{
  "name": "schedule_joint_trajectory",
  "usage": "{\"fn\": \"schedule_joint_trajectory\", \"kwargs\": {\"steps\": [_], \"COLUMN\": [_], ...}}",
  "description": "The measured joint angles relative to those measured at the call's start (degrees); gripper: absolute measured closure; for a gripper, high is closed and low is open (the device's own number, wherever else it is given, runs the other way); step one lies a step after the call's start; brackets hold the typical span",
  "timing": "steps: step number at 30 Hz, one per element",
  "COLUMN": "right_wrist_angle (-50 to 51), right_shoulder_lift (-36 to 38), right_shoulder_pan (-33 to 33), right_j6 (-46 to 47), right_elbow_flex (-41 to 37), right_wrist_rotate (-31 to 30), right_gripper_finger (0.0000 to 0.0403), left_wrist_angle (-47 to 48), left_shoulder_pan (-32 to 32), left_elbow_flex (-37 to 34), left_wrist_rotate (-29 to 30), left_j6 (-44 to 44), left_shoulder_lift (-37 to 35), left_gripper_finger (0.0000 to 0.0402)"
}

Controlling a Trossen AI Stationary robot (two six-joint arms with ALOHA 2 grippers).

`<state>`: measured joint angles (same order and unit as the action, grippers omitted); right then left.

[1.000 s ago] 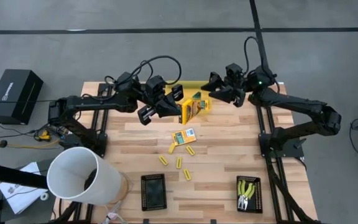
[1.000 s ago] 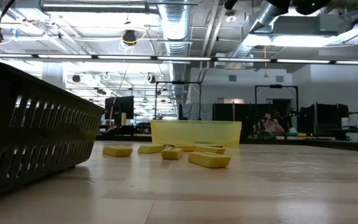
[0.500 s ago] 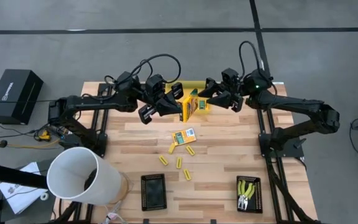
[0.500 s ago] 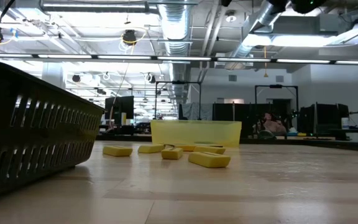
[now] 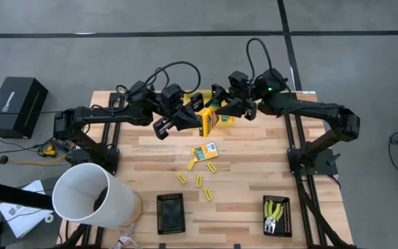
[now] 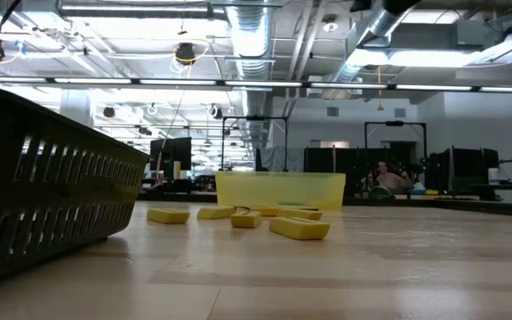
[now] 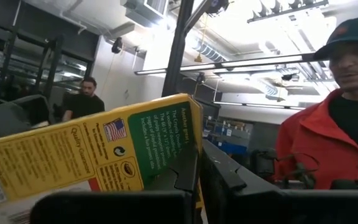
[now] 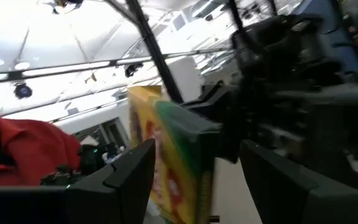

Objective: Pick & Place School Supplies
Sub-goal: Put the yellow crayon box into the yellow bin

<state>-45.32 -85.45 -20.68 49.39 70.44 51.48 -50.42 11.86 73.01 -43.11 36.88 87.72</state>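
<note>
A: From above, where is the flat yellow-and-green printed box [image 5: 215, 117]?

B: Held off the wooden table [image 5: 254, 173], just in front of the translucent yellow rectangular bin [image 5: 211, 95] at the far edge. The left gripper [image 5: 197, 119] is clamped tight on its left end. The right gripper [image 5: 218, 108] sits at its right end with fingers spread wide, the box between them.

A: Anything else near the bin?

B: A 2nd printed box [image 5: 204, 151] lies flat nearer than the bin, with 5 short yellow sticks [image 5: 199, 180] scattered just beyond it toward the front edge. At the front edge stand 2 black rectangular trays: an empty one [image 5: 170, 212] and, to its right, one [image 5: 276, 215] holding 2 metal hand tools with yellow-green handles [image 5: 274, 211]. A white cylinder [image 5: 88, 195] stands off the front left corner.

A: And the low view?

B: The bin [image 6: 280, 190] stands mid-table with sticks [image 6: 299, 228] lying before it; a black tray wall [image 6: 52, 196] fills the near left.

A: The left wrist view?

B: The held box [image 7: 98, 149] fills the lower left of the frame, pinched by dark fingers [image 7: 185, 174]. A person in a red jacket [image 7: 328, 143] stands behind.

A: The right wrist view?

B: The box [image 8: 173, 162] stands edge-on between 2 parted fingers [image 8: 123, 171], neither clearly pressing it.
</note>
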Motion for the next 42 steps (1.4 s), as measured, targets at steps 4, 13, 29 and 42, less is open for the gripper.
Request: {"fn": "schedule_joint_trajectory", "kwargs": {"steps": [4,13,29,42], "right_wrist_angle": [-0.21,0.61,-1.32,-1.92], "right_shoulder_lift": [0.02,0.19,2.17,3.82], "right_shoulder_pan": [-0.33,-0.38,-6.11,-15.53], "right_j6": [-0.97,-9.09,-4.53,-1.77], "right_elbow_flex": [0.79,0.77,0.65,1.11], "right_wrist_rotate": [1.07,3.97,8.79,14.99], "right_gripper_finger": [0.0189,0.0375,0.0379,0.0379], "left_wrist_angle": [-0.8,-1.54,-1.03,9.95], "left_shoulder_pan": [0.02,0.36,7.89,18.1], "left_elbow_flex": [0.0,0.0,0.0,-0.04], "left_wrist_rotate": [-0.73,-3.49,-3.85,-8.36], "left_j6": [-0.01,-0.01,0.02,-0.75], "left_shoulder_lift": [0.0,-0.11,-0.07,0.07], "left_gripper_finger": [0.0399,0.0399,0.0399,0.0321]}}
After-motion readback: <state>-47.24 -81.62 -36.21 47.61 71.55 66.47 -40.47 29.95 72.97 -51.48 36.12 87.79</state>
